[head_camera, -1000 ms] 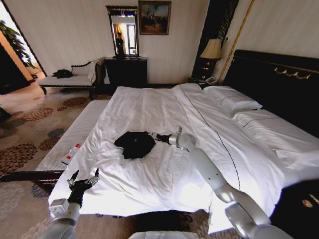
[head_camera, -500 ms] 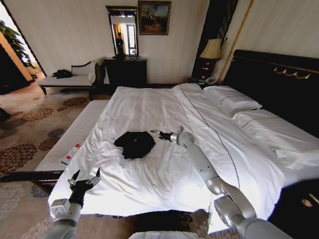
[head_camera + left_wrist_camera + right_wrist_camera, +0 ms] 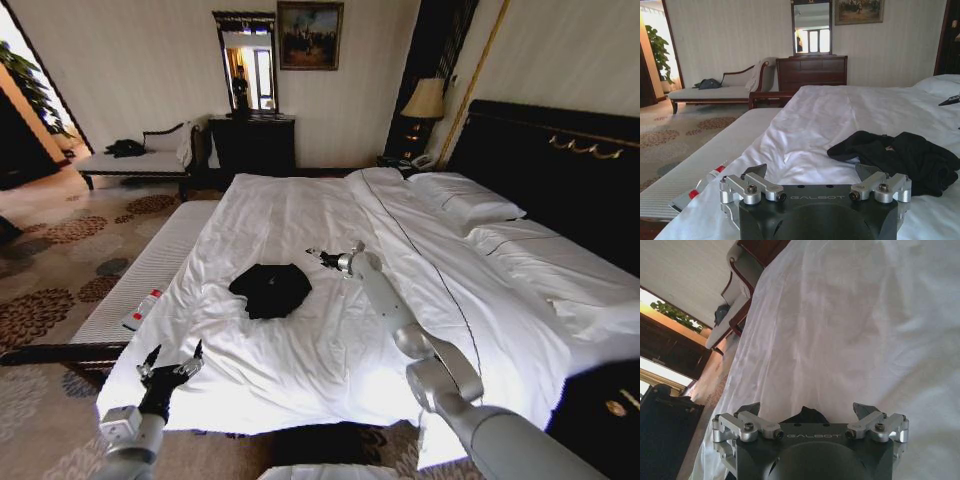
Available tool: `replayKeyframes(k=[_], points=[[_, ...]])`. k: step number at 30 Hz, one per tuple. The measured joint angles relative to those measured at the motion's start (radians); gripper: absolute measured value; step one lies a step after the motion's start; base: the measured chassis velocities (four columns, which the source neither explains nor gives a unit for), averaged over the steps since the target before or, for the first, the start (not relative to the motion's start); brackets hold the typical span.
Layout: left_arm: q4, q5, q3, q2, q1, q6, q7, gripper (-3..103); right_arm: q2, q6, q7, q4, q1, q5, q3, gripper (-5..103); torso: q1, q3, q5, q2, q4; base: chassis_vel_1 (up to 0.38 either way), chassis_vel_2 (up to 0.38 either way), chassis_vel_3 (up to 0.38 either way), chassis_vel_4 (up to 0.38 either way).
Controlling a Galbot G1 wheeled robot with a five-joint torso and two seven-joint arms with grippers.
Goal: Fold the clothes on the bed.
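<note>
The clothes point(image 3: 270, 290) are a crumpled black T-shirt lying in a heap on the white sheet of the bed point(image 3: 300, 210), toward its near left part. My right gripper point(image 3: 318, 256) hovers open a little beyond the heap's right edge, holding nothing. In the right wrist view the open right gripper point(image 3: 807, 408) hangs above the sheet with a bit of the clothes point(image 3: 808, 416) just behind its base. My left gripper point(image 3: 170, 362) stands open and empty by the bed's near left corner. From the left wrist view, the left gripper point(image 3: 812, 172) faces the clothes point(image 3: 900, 155) across the sheet.
A white bench point(image 3: 150, 265) runs along the bed's left side with a red-and-white object point(image 3: 142, 309) on it. Pillows point(image 3: 465, 200) and a dark headboard point(image 3: 560, 170) are at the right. A chaise point(image 3: 135, 160) and dark dresser point(image 3: 252, 142) stand by the far wall.
My right gripper has drawn back from the T-shirt's right edge, moving away from it, empty. The left gripper has shifted slightly. The T-shirt lies as before.
</note>
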Motion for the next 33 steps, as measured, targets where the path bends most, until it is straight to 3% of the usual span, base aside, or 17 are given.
replayKeyframes(k=[21, 33], points=[[-0.011, 0.016, -0.005, 0.006, 0.014, 0.0, -0.002, 99, 0.071, 0.074, -0.063, -0.076, -0.041, -0.111, 0.024, 100, 0.0, 0.0, -0.0001, 0.0, 0.0003, 0.0, 0.0, 0.0, 0.0], [-0.005, 0.017, 0.006, 0.007, 0.005, 0.0, -0.002, 99, 0.054, 0.165, -0.095, -0.042, -0.088, -0.139, -0.022, 100, 0.0, 0.0, 0.0, 0.0, 0.0, 0.0, 0.0, 0.0, 0.0]])
